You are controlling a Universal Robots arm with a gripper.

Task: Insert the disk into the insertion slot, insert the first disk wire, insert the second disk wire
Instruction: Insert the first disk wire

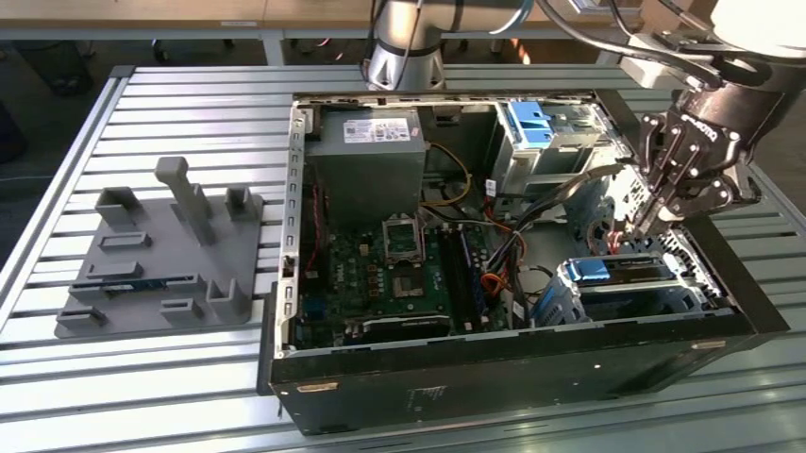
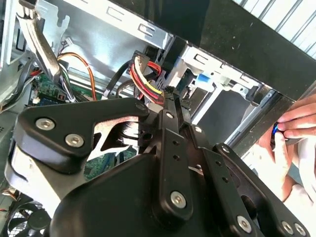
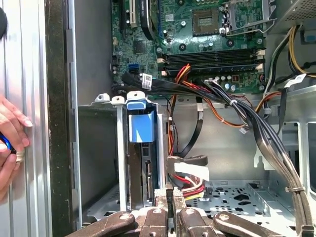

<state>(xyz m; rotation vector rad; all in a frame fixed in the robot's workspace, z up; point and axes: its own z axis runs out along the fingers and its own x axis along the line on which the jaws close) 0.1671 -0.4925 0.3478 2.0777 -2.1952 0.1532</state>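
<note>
The gripper [image 3: 168,197] has its fingers drawn close together, and they seem to pinch the plug end of the disk wire [image 3: 190,183], a red, yellow and black bundle that meets the fingertips in both wrist views. In the exterior view the gripper [image 1: 629,226] hangs over the right end of the open computer case [image 1: 504,368]. The disk [image 1: 617,272] is at about six o'clock from it, seated in the insertion slot [image 1: 686,293] with its light-blue frame showing. The motherboard [image 1: 403,255] lies out at nine o'clock and the blue-fronted drive cage [image 1: 542,132] at eleven. As I judge it, the plug should be squared to the disk's socket edge [image 3: 148,177] before any push, then driven straight and gently. A tilted plug would likely bind, and the grey cable loom [image 3: 266,133] nearby could snag. A person's hand [image 3: 10,133] rests by the case's outer wall, well apart.
</note>
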